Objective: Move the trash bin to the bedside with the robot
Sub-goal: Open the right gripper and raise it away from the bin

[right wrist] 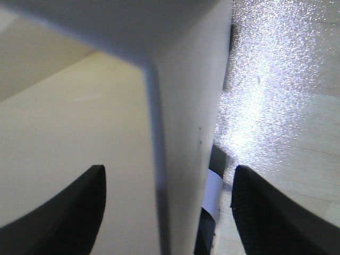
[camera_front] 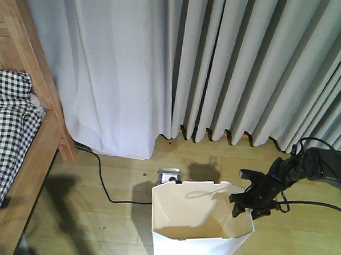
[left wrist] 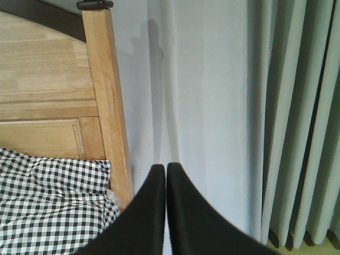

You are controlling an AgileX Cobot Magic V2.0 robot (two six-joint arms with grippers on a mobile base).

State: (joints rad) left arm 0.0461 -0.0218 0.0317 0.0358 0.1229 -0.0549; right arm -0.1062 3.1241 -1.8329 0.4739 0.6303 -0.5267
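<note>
Straddling the right rim of the white trash bin (camera_front: 202, 226), the right gripper (camera_front: 248, 203) has its fingers spread wide, one inside the cream interior and one outside, bin wall between them; right wrist view shows the wall (right wrist: 180, 133) in the gap with the left finger (right wrist: 64, 212) and right finger (right wrist: 276, 212) both clear of it, so released, not clamped. Bin stands upright on the wooden floor (camera_front: 97, 215) at bottom centre of the front view, well apart from the bed (camera_front: 29, 154) at the left edge. Bed has a light brown wooden rail and black-and-white checked bedding (camera_front: 4, 130). Grey curtain (camera_front: 219, 61) hangs behind, reaching the floor. Black cable (camera_front: 107, 187) runs across the floor from under the curtain toward the bin. Small grey box (camera_front: 169, 175) sits on the floor just behind the bin. Left gripper (left wrist: 166, 175) has fingers pressed together, holding nothing, aimed at the curtain beside the bed post (left wrist: 109, 106) and checked bedding.
</note>
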